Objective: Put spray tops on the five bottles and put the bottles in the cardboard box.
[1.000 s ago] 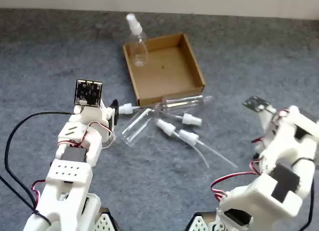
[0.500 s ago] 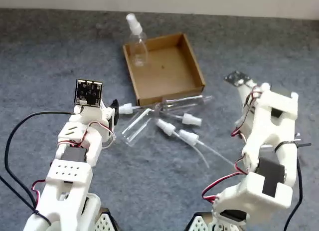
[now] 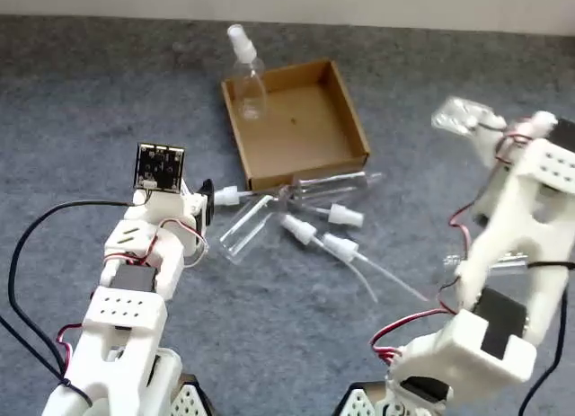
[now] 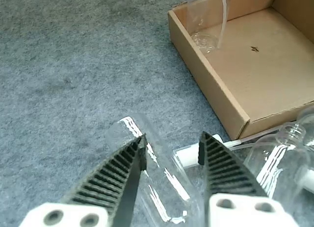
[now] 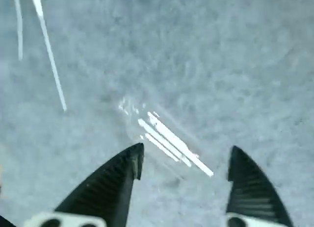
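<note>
**Status: one bottle capped and boxed; both hands open and empty**

**Task items.** The capped bottle [image 3: 244,79] stands upright in the far left corner of the box [image 3: 352,110]. An open bottle [image 4: 162,188] lies on its side on the counter [image 3: 431,57], just in front of the box. A second bottle [image 3: 328,184] lies along the box's front wall. Four loose spray tops [image 3: 340,246] lie scattered beside these two, their thin dip tubes trailing over the counter. A third bottle [image 5: 167,138] lies on the counter well apart from the group, by the right arm.

**Hands.** The left hand [image 4: 171,141] is low over the open bottle, jaws spread to about the bottle's width, gripping nothing. Contact with the bottle cannot be confirmed. The right hand [image 5: 186,151] hangs above the third bottle, jaws wide apart, holding nothing.

**Hazards.**
- The bottles are smooth, round and lying down. An off-centre closure is likely to roll one out of the jaws.
- The third bottle lies aslant to the right jaws, so pinching it at that angle may squirt it sideways.
- A spray top and the second bottle lie just beside the left jaws. A sweep there may scatter them.
- The dip tubes may bend or miss the bottle neck.
- Loading the box carelessly may topple the capped bottle.
</note>
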Action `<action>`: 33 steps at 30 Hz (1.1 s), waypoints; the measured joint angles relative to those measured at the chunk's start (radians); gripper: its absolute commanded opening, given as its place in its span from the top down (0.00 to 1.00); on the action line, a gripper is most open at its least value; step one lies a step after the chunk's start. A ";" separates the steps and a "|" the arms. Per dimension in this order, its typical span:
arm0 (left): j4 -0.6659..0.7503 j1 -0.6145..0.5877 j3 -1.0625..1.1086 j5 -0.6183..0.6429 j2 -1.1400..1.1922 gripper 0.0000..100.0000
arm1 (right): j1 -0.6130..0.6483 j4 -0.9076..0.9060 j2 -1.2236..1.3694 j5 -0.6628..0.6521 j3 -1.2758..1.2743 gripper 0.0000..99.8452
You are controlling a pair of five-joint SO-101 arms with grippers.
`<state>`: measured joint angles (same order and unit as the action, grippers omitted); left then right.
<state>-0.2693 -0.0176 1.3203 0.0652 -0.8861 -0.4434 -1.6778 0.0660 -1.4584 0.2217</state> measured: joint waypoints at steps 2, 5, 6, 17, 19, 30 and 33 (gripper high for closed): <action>0.000 0.000 0.000 0.000 0.000 0.84 | -0.041 0.000 0.023 -0.087 0.002 0.73; 0.000 0.000 0.000 0.000 0.000 0.84 | -0.069 0.000 0.095 -0.170 0.002 0.73; 0.000 0.000 0.000 0.000 0.000 0.84 | -0.072 0.000 0.120 -0.186 0.002 0.73; 0.000 0.000 0.000 0.000 0.000 0.84 | -0.072 0.002 0.301 -0.245 0.002 0.73; 0.000 0.000 0.000 0.000 0.000 0.84 | -0.072 0.002 0.310 -0.290 0.002 0.73; 0.000 0.000 0.000 0.000 0.000 0.84 | -0.074 0.002 0.439 -0.318 0.002 0.73; 0.000 0.002 0.000 0.000 0.000 0.84 | -0.074 0.017 0.488 -0.311 0.002 0.74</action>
<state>-0.2693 -0.0161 1.3203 0.0652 -0.8861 -0.5171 -1.6609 0.5539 -1.7699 0.2232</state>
